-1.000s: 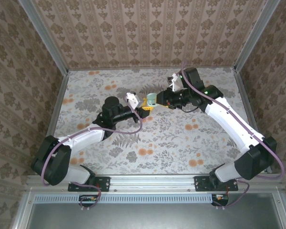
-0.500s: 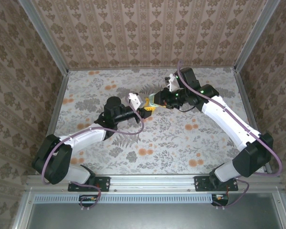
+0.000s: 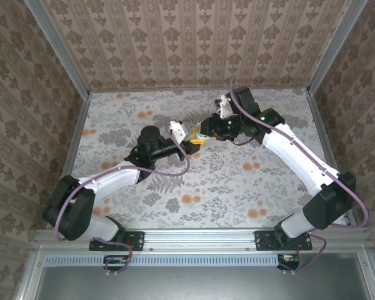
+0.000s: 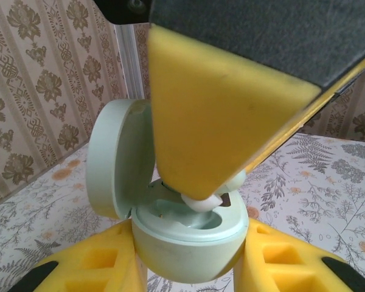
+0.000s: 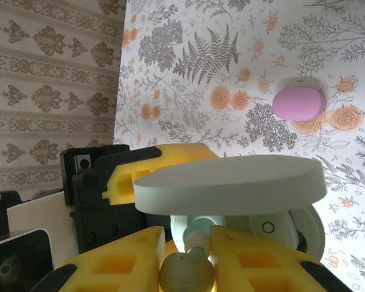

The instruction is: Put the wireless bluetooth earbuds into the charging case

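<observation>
On the left, our left gripper (image 3: 190,146) is clamped on the base of the mint case (image 4: 188,234), holding it off the table (image 3: 237,187) with its lid (image 4: 112,161) swung open to the left and its wells facing the other arm. At the mouth of a well sits the pale earbud (image 4: 201,203), touching the rim and, by our judgement, partly in but not yet seated. From the right, our right gripper (image 5: 187,261) pinches that earbud between its yellow fingertips and meets the case tip to tip. The earbud lies directly between this gripper and the well, its narrow end seemingly pointing in, so the push should run straight along the fingers, with the right arm doing the work. Farther right, a pink case (image 5: 298,103) lies shut on the table, well apart.
</observation>
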### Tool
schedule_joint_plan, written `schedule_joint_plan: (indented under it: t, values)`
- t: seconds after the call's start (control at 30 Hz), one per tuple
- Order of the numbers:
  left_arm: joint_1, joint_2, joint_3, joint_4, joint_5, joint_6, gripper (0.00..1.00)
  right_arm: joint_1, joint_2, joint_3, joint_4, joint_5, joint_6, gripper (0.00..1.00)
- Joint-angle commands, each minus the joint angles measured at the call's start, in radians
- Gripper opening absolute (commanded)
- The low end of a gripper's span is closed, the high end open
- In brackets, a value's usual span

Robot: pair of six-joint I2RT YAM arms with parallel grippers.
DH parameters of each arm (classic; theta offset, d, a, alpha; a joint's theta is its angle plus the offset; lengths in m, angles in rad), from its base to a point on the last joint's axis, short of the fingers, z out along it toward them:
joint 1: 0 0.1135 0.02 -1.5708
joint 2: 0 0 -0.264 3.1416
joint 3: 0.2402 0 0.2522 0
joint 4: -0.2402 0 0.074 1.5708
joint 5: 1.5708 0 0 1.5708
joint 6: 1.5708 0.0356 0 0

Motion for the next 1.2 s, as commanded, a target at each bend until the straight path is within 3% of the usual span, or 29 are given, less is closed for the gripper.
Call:
schedule_joint_plan:
  t: [0.0, 1.17]
  values:
    - [-0.008, 0.004, 0.036, 0.02, -0.004, 0.01, 0.34, 0.01, 0.019, 0.043, -0.054, 0.031, -0.019, 0.27]
    - [-0.011, 0.004, 0.035, 0.035, -0.012, 0.0, 0.34, 0.024, 0.015, 0.092, -0.097, 0.084, -0.044, 0.36]
